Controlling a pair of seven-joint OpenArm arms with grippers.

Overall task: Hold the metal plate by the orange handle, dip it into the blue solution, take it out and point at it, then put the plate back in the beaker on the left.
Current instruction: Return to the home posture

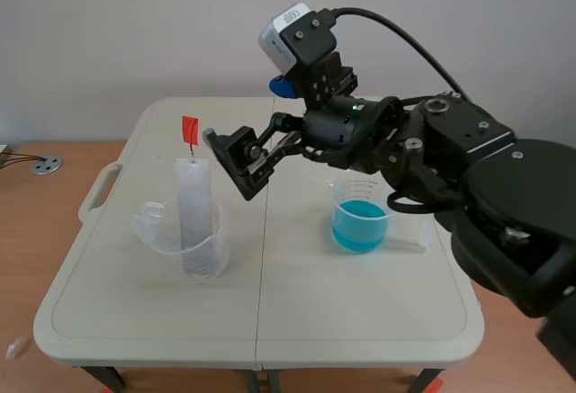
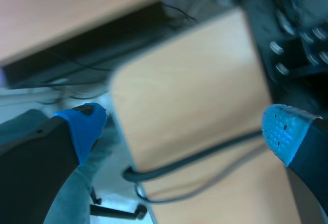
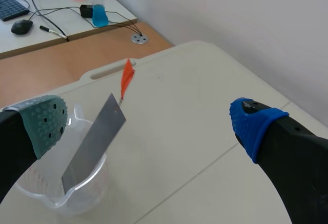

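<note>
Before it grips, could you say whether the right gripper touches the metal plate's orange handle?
Apart: right wrist view shows orange handle clear ahead of open fingers.

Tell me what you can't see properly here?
- Scene view: part of the clear plastic beaker of blue liquid is hidden behind the black right arm.
- Scene view: the thin grey metal plate has its lower end dimmed behind the wall of the clear left beaker.
- Left wrist view: everything beyond the open left claw is blurry.

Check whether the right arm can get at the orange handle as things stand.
Probably yes: the right claw is open, the orange handle sticks up above the beaker ahead of it, and nothing stands between.
</note>
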